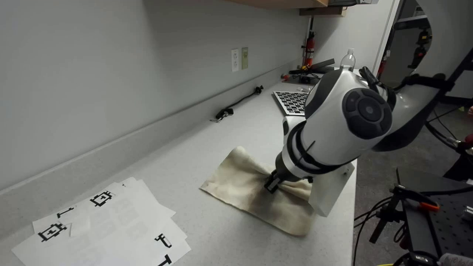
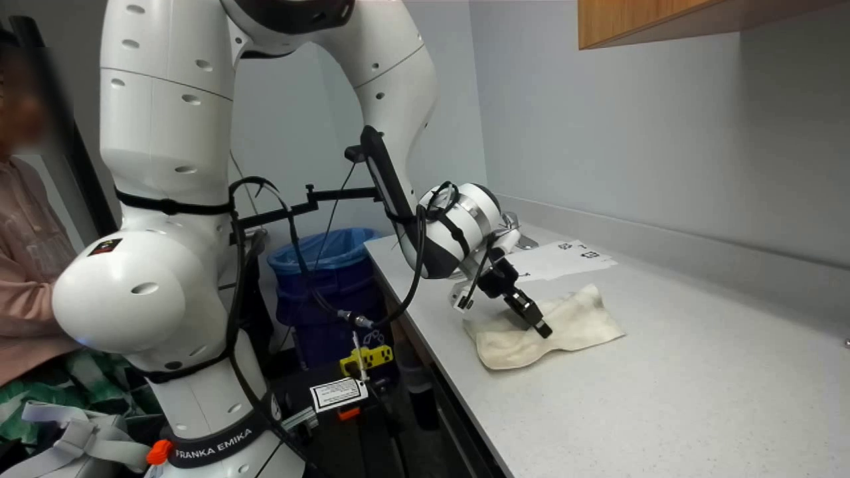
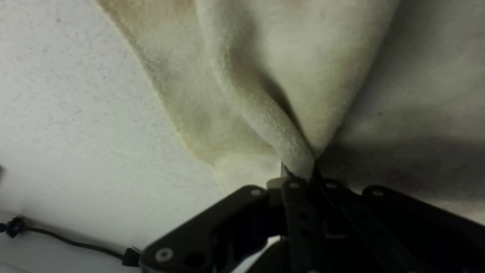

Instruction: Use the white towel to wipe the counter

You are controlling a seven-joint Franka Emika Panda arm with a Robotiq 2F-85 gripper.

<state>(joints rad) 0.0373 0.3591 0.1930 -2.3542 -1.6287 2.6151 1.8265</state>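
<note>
Matt, fuzzy cloth towel (image 1: 249, 192) at the fingers (image 3: 296, 206); smooth, speckled tabletop (image 1: 221, 229) beneath them; paper sheets (image 1: 114, 223) well apart; glossy, plastic-looking arm shell (image 1: 329, 136) above them.

In an exterior view, the arm (image 2: 166, 126) is bent over at its top, the forearm (image 2: 398, 73) sloped toward five o'clock. The wrist (image 2: 461, 229) is tilted, and the fingers (image 2: 524, 309) are angled downward between four and five o'clock. In the wrist view they are drawn close together, pointed toward twelve.

White towel (image 3: 326, 76) cropped in the wrist view, a person's face (image 2: 25, 109) blurred.
</note>
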